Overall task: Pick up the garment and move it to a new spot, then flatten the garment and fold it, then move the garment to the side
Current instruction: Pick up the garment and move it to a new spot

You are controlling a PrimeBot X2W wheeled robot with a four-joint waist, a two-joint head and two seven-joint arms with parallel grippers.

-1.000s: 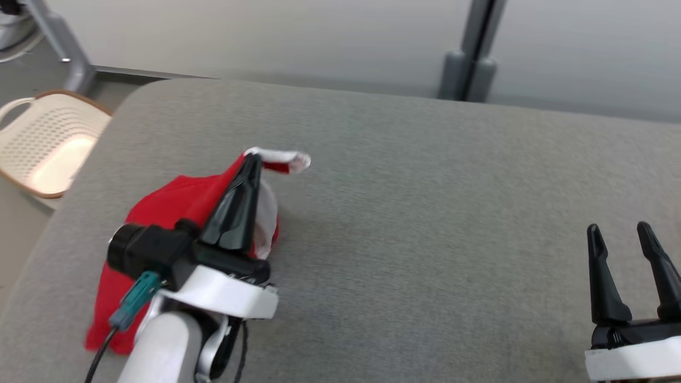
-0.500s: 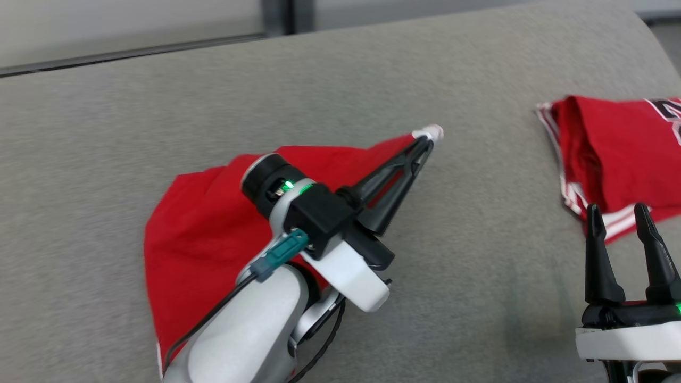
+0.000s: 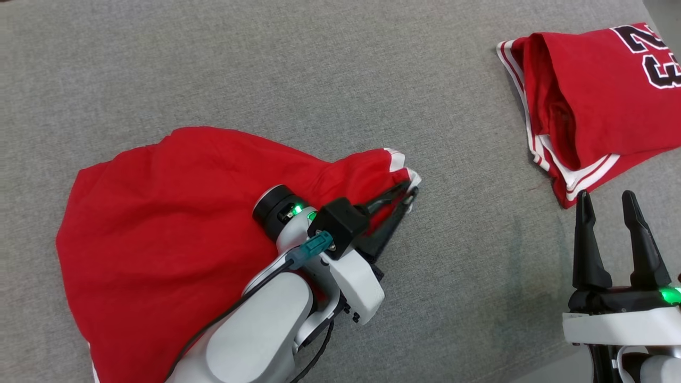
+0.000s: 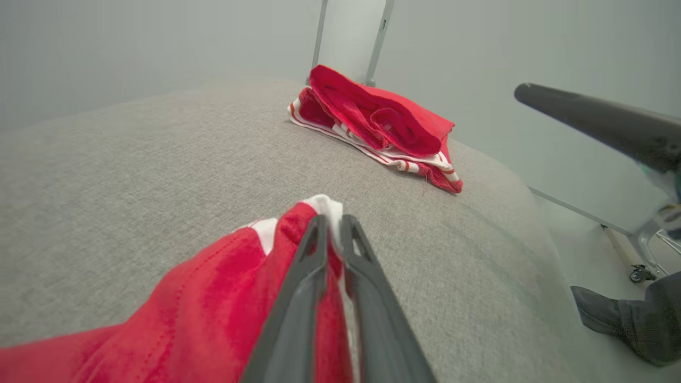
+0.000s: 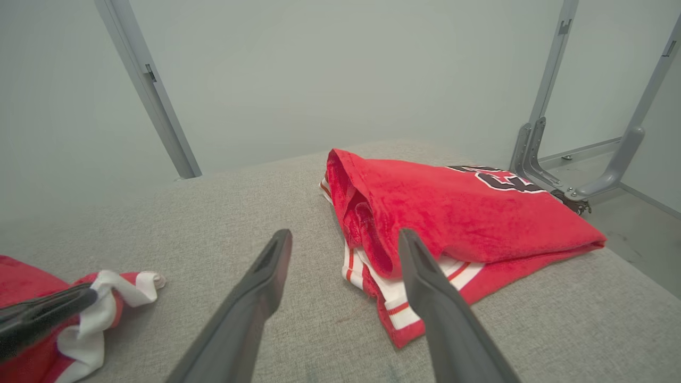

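Right gripper low right, fingers apart, empty. Left gripper clamped on white-trimmed corner of red garment, which lies spread on grey pad, left side. Folded jersey far right, apart.

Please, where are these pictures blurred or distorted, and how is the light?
Head view: sharp, evenly lit, a faint shadow on the gray padded surface beside the empty right gripper. Left wrist view: wide-angle lens bulges that surface into a dome; near fingers soft. Right wrist view: right gripper blurred, folded jersey sharp.
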